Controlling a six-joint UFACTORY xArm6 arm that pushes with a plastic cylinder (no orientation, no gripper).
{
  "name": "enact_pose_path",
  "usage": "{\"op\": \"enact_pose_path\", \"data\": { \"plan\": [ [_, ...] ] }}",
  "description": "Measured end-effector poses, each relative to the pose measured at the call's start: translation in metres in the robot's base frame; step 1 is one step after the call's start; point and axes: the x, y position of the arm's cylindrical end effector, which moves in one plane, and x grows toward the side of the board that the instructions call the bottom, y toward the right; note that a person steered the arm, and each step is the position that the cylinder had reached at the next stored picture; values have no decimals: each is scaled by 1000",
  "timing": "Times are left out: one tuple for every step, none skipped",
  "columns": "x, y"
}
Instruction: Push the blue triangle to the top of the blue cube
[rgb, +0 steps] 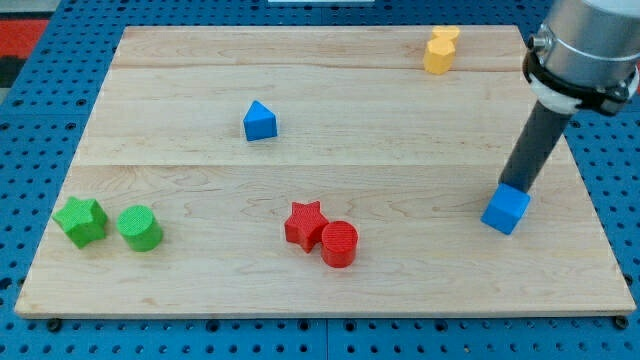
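Observation:
The blue triangle (259, 121) lies on the wooden board (330, 265), left of centre in the upper half. The blue cube (505, 209) lies near the view's right edge, lower down. My tip (511, 186) stands at the cube's upper edge, touching or nearly touching it, far to the right of the triangle. The dark rod rises from there to the arm at the view's top right.
A yellow block (439, 50) lies near the board's top edge. A red star (306, 223) and a red cylinder (339, 244) touch at bottom centre. A green star (81, 220) and a green cylinder (140, 228) lie at bottom left.

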Motion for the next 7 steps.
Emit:
{"op": "enact_pose_path", "data": {
  "plan": [
    [22, -5],
    [13, -8],
    [-57, -25],
    [-109, -108],
    [-134, -205],
    [-144, -269],
    [-157, -289]
  ]
}}
